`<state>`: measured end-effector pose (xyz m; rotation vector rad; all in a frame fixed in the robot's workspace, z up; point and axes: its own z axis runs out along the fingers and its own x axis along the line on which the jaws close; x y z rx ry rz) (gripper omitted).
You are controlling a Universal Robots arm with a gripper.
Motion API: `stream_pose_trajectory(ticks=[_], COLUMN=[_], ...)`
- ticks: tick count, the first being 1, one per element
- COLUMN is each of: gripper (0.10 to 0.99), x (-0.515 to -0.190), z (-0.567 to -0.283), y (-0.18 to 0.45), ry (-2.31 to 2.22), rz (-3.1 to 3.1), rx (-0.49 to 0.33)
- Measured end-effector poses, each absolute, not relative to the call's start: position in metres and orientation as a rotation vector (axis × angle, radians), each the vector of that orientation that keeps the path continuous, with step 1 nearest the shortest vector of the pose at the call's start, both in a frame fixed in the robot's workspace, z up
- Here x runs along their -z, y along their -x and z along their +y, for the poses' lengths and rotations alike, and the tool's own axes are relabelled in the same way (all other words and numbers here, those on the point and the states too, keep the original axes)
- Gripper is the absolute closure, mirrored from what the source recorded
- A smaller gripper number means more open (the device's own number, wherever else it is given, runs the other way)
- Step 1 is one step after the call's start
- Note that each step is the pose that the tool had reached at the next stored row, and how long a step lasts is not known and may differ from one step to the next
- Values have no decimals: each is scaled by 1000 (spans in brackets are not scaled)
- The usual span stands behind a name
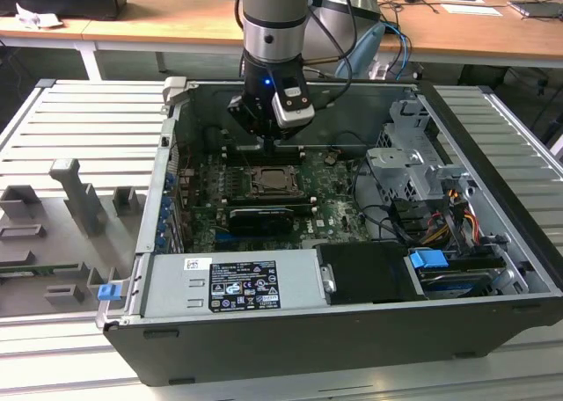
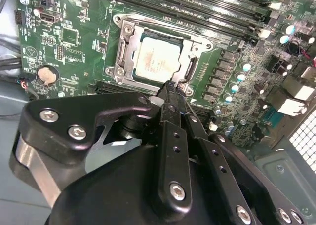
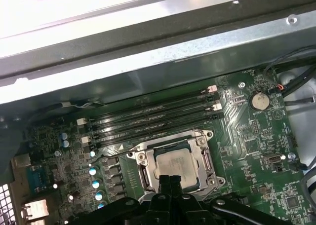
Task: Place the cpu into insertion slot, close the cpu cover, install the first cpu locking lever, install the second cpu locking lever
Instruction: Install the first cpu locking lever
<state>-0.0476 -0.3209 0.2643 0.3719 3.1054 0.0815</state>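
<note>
Exterior view: label (image 1: 242, 285) on casing, print too small to read. Second wrist view: slot (image 2: 117, 71) holds cpu (image 2: 157, 61); cover (image 2: 129, 47) lies flat round it. Claw (image 2: 171, 87) clenched, empty, tip at cover's edge. Risk, my guess: an off-line push skids the tip, scraping cpu or board (image 2: 69, 37).

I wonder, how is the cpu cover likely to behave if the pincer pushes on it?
The cpu cover looks like thin sheet metal, so it is probably light and stiff, yet bendable under a hard push. Its bare silvery face seems smooth, so the pincer may slip. Lying flat around the cpu, it is unlikely to tip.
</note>
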Motion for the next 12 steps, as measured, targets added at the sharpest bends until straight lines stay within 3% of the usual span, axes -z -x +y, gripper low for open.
stream_pose_trajectory(ticks=[12], gripper=[980], x=[-264], z=[-321], y=[48], ry=[-102], rz=[3130], rx=[-83])
